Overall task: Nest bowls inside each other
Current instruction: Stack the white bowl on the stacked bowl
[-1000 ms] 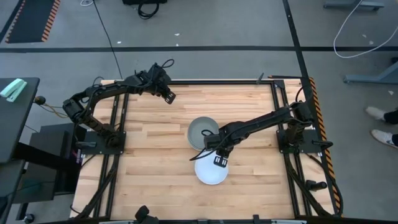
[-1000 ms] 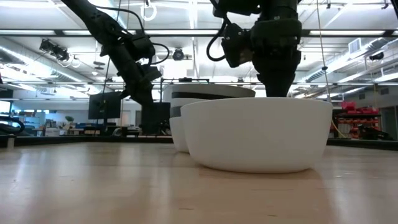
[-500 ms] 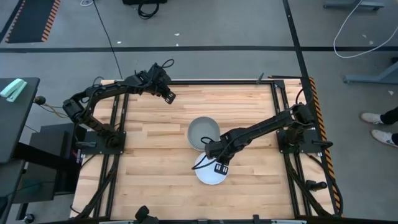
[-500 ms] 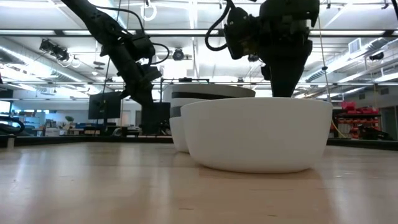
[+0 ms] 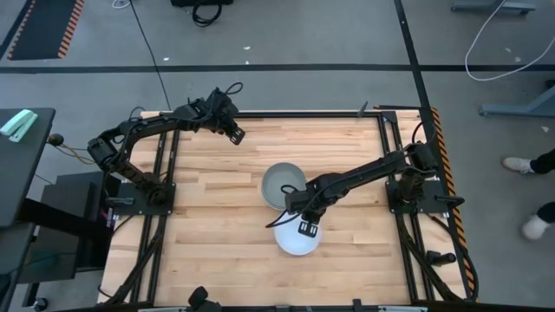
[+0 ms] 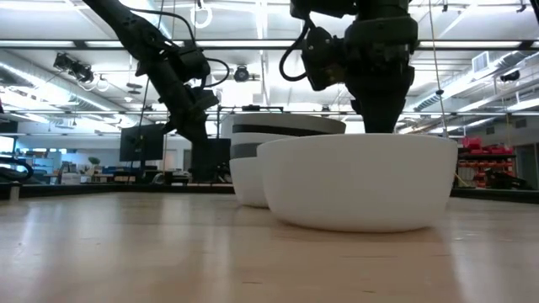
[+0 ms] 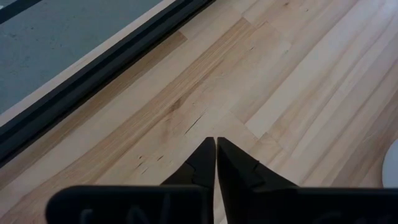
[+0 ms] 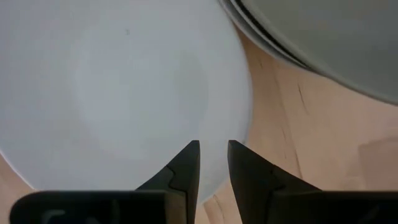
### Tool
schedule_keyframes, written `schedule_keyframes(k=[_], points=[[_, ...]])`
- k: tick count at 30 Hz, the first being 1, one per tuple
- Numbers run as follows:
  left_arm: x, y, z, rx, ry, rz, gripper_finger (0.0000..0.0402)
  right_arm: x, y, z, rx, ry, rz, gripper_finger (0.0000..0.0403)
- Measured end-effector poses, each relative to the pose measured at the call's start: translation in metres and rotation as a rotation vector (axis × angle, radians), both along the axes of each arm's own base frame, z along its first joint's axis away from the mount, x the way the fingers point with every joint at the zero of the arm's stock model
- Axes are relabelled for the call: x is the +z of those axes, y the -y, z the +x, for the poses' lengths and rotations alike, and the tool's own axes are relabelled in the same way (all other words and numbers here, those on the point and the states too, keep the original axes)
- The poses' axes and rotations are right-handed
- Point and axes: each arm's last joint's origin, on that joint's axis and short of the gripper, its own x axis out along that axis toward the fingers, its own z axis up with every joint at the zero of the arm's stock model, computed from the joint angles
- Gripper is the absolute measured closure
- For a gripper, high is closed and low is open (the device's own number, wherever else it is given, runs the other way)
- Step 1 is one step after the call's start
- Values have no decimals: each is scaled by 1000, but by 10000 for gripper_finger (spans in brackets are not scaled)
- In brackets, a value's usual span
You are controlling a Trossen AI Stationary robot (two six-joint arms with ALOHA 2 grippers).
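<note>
Here, right gripper [image 5: 307,227] fingers [image 8: 186,163] slightly apart over the white bowl [image 5: 296,238] — left gripper [image 5: 236,133] fingers together.

matt white bowl [image 6: 362,181], planked wooden table [image 5: 217,191]

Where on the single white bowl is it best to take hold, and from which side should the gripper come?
Probably the rim, from above. The white bowl sits upright and open beside the nested stack, with a thin wall, so one finger inside and one outside suits it. The right gripper already hangs over its rim, slightly open. The side away from the stack looks freer.
</note>
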Motion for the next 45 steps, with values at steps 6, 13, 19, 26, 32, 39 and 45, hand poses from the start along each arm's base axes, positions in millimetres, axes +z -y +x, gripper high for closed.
schedule_keyframes(k=[6,13,19,26,32,39,45], points=[[0,0,0,0,0,0,381,0,0,-1,5,-9,-3,311],[0,0,0,0,0,0,371,0,0,-7,-1,-69,-14,311],[0,0,0,0,0,0,375,2,1,-11,-4,-113,-32,311],[0,0,0,0,0,0,380,9,-4,-8,9,-81,-78,311],[0,0,0,0,0,0,370,9,-1,-8,4,-83,-113,311],[0,0,0,0,0,0,376,9,6,-8,-3,-93,-135,312],[0,0,0,0,0,0,379,9,9,-7,-1,-90,-135,311]])
